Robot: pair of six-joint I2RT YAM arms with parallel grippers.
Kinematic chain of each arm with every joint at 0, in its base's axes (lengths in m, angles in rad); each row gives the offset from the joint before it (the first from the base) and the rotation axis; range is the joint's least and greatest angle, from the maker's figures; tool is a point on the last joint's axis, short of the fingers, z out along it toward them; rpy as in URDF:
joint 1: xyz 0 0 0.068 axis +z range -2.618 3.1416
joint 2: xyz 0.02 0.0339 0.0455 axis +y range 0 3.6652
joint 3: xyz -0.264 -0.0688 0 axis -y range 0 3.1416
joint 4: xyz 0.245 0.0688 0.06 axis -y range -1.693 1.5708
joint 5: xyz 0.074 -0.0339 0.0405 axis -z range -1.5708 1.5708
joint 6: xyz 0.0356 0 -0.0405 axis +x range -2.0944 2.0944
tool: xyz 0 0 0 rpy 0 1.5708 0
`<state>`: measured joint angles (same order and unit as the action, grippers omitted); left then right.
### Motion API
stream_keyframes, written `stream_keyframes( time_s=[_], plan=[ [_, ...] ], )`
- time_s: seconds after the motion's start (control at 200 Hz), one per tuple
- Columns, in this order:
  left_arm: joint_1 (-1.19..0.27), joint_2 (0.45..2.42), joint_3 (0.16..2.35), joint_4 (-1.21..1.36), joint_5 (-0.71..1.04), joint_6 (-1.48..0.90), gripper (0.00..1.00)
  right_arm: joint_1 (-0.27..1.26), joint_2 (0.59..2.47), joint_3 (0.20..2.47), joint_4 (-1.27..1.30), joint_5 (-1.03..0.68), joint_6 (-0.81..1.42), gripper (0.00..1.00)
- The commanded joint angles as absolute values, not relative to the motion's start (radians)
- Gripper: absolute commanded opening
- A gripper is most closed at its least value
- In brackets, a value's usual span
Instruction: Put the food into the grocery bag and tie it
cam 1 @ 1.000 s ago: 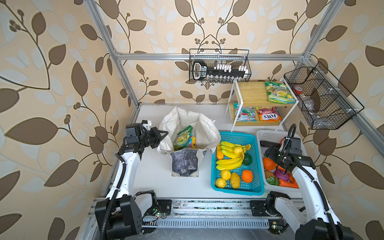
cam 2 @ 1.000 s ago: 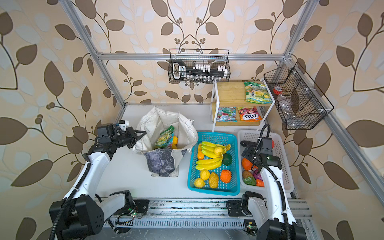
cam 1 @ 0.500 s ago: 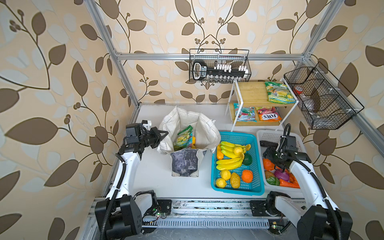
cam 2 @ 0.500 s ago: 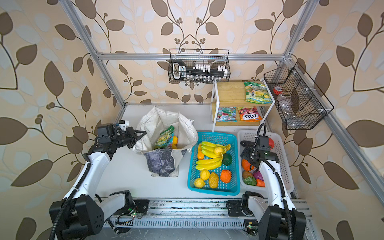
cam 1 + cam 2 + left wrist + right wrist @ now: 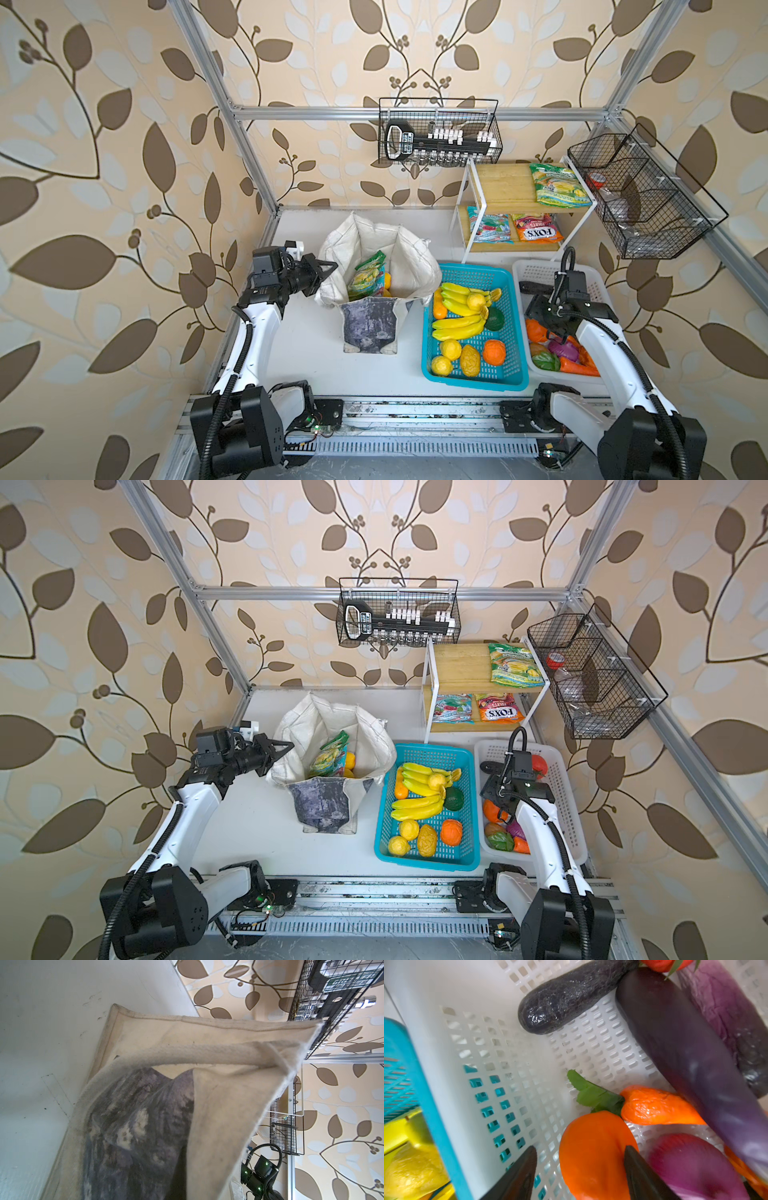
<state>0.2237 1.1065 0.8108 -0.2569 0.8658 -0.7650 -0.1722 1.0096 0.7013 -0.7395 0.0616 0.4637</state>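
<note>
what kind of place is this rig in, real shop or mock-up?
Likely a lab mock-up of a grocery corner, not a real shop: aluminium frame with wallpaper panels, toy produce in a blue basket and a white basket, sweet packets on a small shelf, a grocery bag.

White tabletop (image 5: 307, 357), matte, boxed in by metal frame; faint dark scuffs show in left wrist view. Four things stand directly on it.

Left of middle: grocery bag (image 5: 370, 328), upright, mouth open, dark mottled panel facing front.

Just right of bag: blue basket (image 5: 473, 380), flat on surface, bag's side close against its rim.

Next along: white basket (image 5: 536, 270), long side against blue one.

Back right corner: shelf rack (image 5: 503, 187), white frame, wooden boards, feet on tabletop behind both baskets.

Front edge meets metal rail (image 5: 415, 409).
</note>
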Motion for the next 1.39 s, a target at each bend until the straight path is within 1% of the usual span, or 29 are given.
stream_keyframes(
  time_s=[0.0, 0.14, 0.225, 0.355, 0.41, 0.49, 0.59, 0.705, 0.85, 0.9, 1.055, 1.215, 1.275, 1.39],
  plan=[
    [0.221, 1.092, 0.798, -0.213, 0.910, -0.775, 0.00, -0.172, 1.004, 0.722, -0.798, 0.127, 0.482, 0.65],
    [0.217, 1.086, 0.802, -0.227, 0.906, -0.765, 0.00, -0.163, 1.063, 0.746, -0.832, 0.160, 0.486, 0.64],
    [0.214, 1.085, 0.797, -0.214, 0.921, -0.775, 0.00, -0.151, 1.059, 0.737, -0.820, 0.157, 0.489, 0.65],
    [0.212, 1.074, 0.796, -0.209, 0.922, -0.777, 0.00, -0.157, 1.096, 0.735, -0.821, 0.117, 0.488, 0.75],
    [0.211, 1.072, 0.797, -0.210, 0.921, -0.774, 0.00, -0.158, 1.102, 0.727, -0.805, 0.102, 0.488, 0.76],
    [0.207, 1.071, 0.794, -0.212, 0.923, -0.774, 0.00, -0.162, 1.125, 0.714, -0.783, 0.093, 0.482, 0.76],
    [0.203, 1.068, 0.797, -0.214, 0.919, -0.769, 0.00, -0.177, 1.150, 0.709, -0.754, 0.067, 0.481, 0.72],
    [0.204, 1.071, 0.796, -0.217, 0.920, -0.769, 0.00, -0.184, 1.173, 0.685, -0.709, 0.025, 0.485, 0.72],
    [0.204, 1.069, 0.796, -0.225, 0.912, -0.763, 0.00, -0.182, 1.186, 0.674, -0.672, 0.031, 0.492, 0.81],
    [0.204, 1.070, 0.796, -0.222, 0.917, -0.764, 0.00, -0.182, 1.182, 0.656, -0.643, 0.028, 0.499, 0.82],
    [0.203, 1.073, 0.801, -0.239, 0.902, -0.751, 0.00, -0.181, 1.191, 0.634, -0.604, 0.023, 0.504, 0.77],
    [0.203, 1.080, 0.796, -0.228, 0.911, -0.760, 0.00, -0.185, 1.200, 0.630, -0.595, 0.018, 0.502, 0.65],
    [0.203, 1.078, 0.796, -0.228, 0.910, -0.759, 0.00, -0.189, 1.189, 0.630, -0.595, 0.014, 0.503, 0.59],
    [0.205, 1.078, 0.797, -0.229, 0.908, -0.759, 0.00, -0.202, 1.144, 0.642, -0.609, -0.007, 0.497, 0.56]
  ],
)
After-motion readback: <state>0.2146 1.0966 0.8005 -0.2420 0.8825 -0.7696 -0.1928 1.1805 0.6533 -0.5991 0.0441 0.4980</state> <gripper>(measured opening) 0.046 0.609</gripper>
